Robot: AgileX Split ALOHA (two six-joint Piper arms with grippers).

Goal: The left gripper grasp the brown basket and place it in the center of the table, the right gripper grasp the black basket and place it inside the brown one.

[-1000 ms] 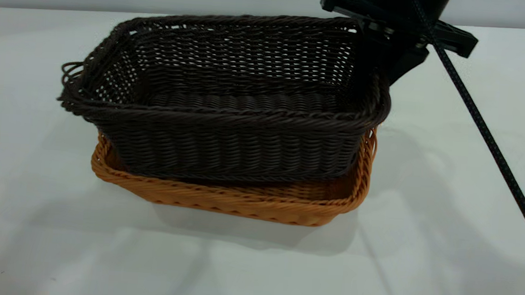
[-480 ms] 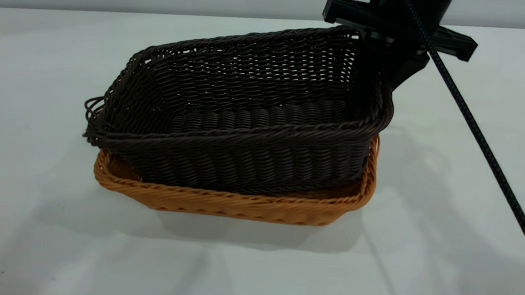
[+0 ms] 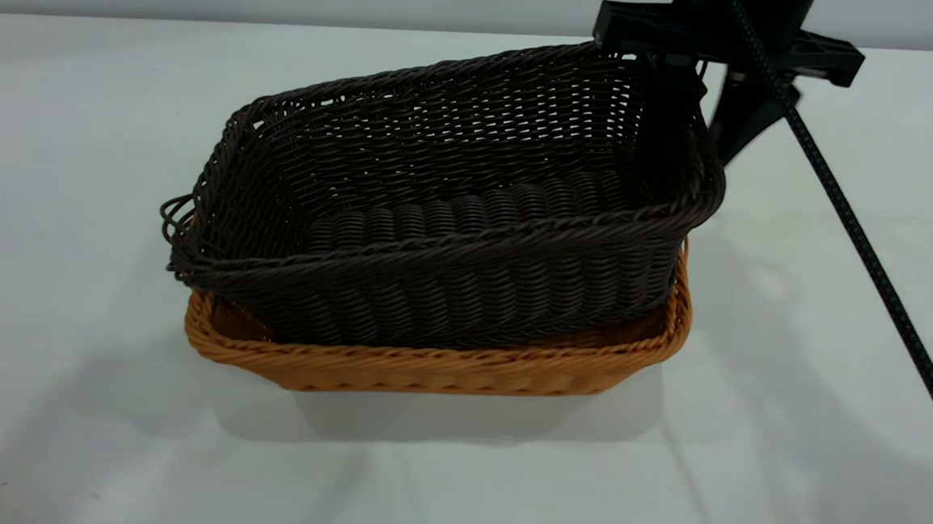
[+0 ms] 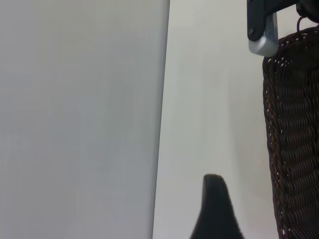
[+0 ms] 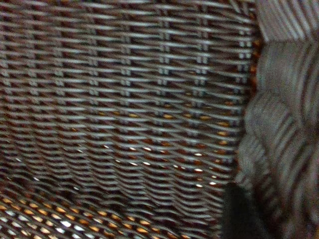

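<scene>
Below the right gripper (image 3: pixel 696 118), the deep black-brown woven wicker basket (image 3: pixel 445 212) sits tilted inside the shallow orange-tan woven wicker basket (image 3: pixel 444 366): the end under the gripper rides high, the far end is low in the tan one. Right gripper has opened around the dark basket's rim wall, one finger inside, one outside. Both baskets are on the white tabletop (image 3: pixel 790 395).

Risks:
- letting go now could drop the raised end hard and shove the tan basket sideways.
- the dark rim near the gripper overhangs the tan rim; it could catch there instead of seating flat.
- pulling up may snag the wicker on a finger.

Left gripper (image 4: pixel 214 209): well off to the side of the dark basket, can't tell its finger spread.
</scene>
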